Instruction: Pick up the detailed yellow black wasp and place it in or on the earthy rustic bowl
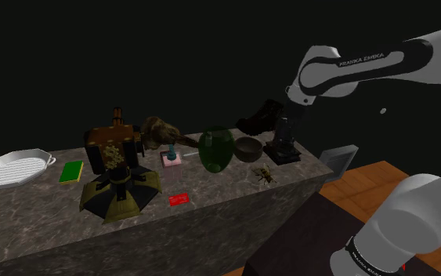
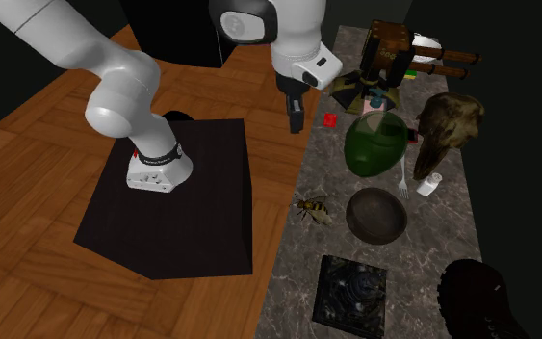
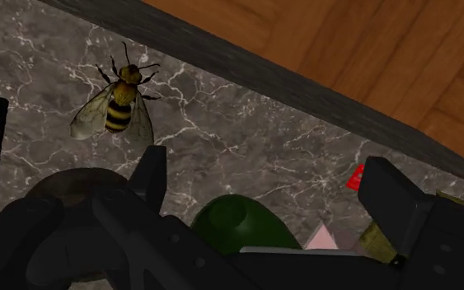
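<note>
**Black two-finger gripper (image 3: 268, 155) spread and empty: you're on the approach, wasp not yet picked**

Start from the yellow-and-black striped wasp with clear wings (image 3: 119, 103). It lies flat on the grey, white-veined stone counter (image 2: 423, 260), close to the edge that faces the brown wooden floor (image 2: 47, 193). It isn't between the fingers. It sits ahead of them, off past one fingertip, and nothing touches it.

The round dark brown bowl (image 2: 376, 214) stands just beside the wasp, farther in from the edge. It's empty and doesn't touch the wasp. A dark green rounded vessel (image 2: 374, 144) comes next along the counter, with a small red card (image 2: 330, 120) near the edge past that. A flat dark square slab (image 2: 350, 294) lies on the bowl's other side.

Your hand hangs over the green vessel's stretch of counter, well up off the stone. The fingers stand wide apart with nothing clasped.

My read is that the grasp hasn't begun and this is the reach toward the wasp. For the next move:
- Slide along the counter until the wasp is centred between the fingers.
- Turn the wrist so the fingers straddle the narrow body, not the wings.
- Come down and close.

The wasp is low and flat, so the fingertips probably have to get almost onto the stone. After that the carry to the bowl looks short.
</note>
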### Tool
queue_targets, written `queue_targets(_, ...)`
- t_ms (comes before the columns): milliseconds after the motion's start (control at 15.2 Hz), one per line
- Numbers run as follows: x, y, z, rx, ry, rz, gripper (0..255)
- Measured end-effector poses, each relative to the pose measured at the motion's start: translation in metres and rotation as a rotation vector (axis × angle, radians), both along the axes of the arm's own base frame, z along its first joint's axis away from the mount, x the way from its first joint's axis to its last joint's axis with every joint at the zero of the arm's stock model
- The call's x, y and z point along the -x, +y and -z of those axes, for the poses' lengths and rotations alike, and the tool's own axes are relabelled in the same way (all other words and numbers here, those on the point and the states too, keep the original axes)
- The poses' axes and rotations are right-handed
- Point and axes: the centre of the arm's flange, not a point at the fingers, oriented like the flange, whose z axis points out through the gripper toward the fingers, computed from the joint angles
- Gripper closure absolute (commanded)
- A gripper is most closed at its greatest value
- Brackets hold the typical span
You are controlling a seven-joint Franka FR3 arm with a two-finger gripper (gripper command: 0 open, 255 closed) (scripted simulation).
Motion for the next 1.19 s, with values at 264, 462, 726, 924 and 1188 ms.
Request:
queue_targets(264, -0.013, -0.031, 0.051, -0.026, 0.009, 0.037, 0)
queue_targets(462, -0.024, -0.047, 0.086, -0.045, 0.016, 0.064, 0)
queue_targets(726, -0.038, -0.071, 0.13, -0.072, 0.024, 0.101, 0)
queue_targets(924, -0.047, -0.09, 0.167, -0.09, 0.03, 0.128, 0)
queue_targets(1188, -0.06, -0.109, 0.211, -0.116, 0.039, 0.165, 0)
